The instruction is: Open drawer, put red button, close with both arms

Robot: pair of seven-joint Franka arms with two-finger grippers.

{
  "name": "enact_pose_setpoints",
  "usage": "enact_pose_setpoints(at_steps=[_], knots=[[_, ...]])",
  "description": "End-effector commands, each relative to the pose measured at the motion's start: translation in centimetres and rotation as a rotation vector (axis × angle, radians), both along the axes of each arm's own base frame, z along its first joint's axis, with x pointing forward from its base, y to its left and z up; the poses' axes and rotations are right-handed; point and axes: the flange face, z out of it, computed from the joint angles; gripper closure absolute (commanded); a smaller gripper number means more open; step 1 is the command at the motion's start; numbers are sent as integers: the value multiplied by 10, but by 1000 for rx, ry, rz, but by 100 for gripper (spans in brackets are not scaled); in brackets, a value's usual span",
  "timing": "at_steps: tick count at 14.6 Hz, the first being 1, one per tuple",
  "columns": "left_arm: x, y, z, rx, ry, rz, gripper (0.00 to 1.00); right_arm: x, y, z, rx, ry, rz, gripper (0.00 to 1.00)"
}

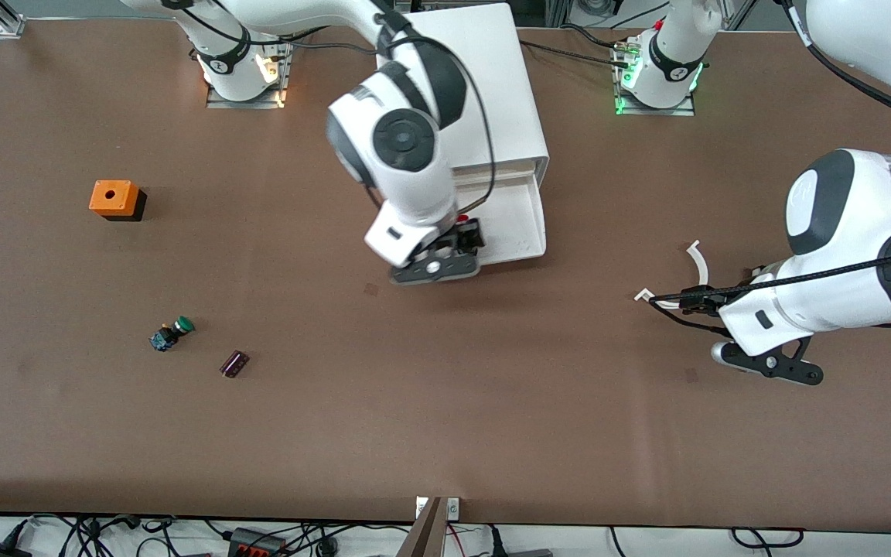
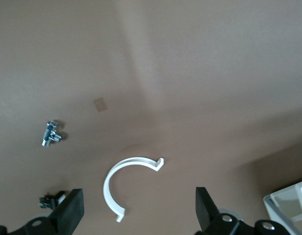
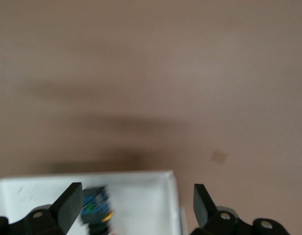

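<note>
The white cabinet (image 1: 484, 77) stands between the arm bases, and its drawer (image 1: 519, 216) is pulled out toward the front camera. My right gripper (image 1: 465, 236) hangs open over the drawer's corner on the right arm's side. In the right wrist view the open right gripper (image 3: 136, 203) is over the white drawer (image 3: 141, 178), and the red button's dark blue body (image 3: 94, 208) lies blurred by one finger, not gripped. A spot of the red button (image 1: 462, 219) shows at the gripper. My left gripper (image 1: 704, 300) is open and empty (image 2: 139, 210), high over the table toward the left arm's end.
A white curved clip (image 2: 129, 181) lies on the table under the left gripper, with small metal fittings (image 2: 52, 133) beside it. An orange cube (image 1: 114, 199), a green-capped button (image 1: 172, 333) and a small dark part (image 1: 234, 363) lie toward the right arm's end.
</note>
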Motion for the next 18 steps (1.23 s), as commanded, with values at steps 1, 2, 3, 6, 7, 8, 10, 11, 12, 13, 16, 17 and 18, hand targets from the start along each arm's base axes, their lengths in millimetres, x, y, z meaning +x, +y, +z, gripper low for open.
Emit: enact_pose_setpoints(at_steps=[1,2,3,6,7,8,10,11,12,13,16,17,18], knots=[[-5,-35,-20,7,-24,80,0,26,-65,29,-69,3,-64,0],[-8,-58,-27,-2,-37,99,0,35,-94,37,-87,34,-38,0],[-13,-84,-34,-9,-49,129,0,42,-122,50,-91,49,-5,0],[-35,-182,-61,-11,-82,261,0,67,-217,74,-99,101,5,0],[-41,-201,-71,-8,-73,268,0,72,-243,76,-96,121,-1,0],[-44,-213,-82,-9,-70,263,0,78,-271,79,-88,129,-8,0],[-59,-254,-93,-24,-91,266,0,86,-301,80,-84,131,-8,0],[-65,-272,-103,-33,-109,290,0,89,-315,80,-82,132,-23,0],[-65,-283,-110,-57,-133,306,0,92,-327,80,-73,134,-32,0],[-75,-298,-122,-69,-141,288,0,93,-334,81,-50,136,-34,0],[-96,-312,-147,-61,-128,257,0,91,-366,95,-23,115,-75,0],[-110,-324,-154,-49,-114,231,0,88,-371,101,-14,95,-81,0],[-123,-336,-154,-45,-107,210,0,83,-389,110,-2,59,-106,0]])
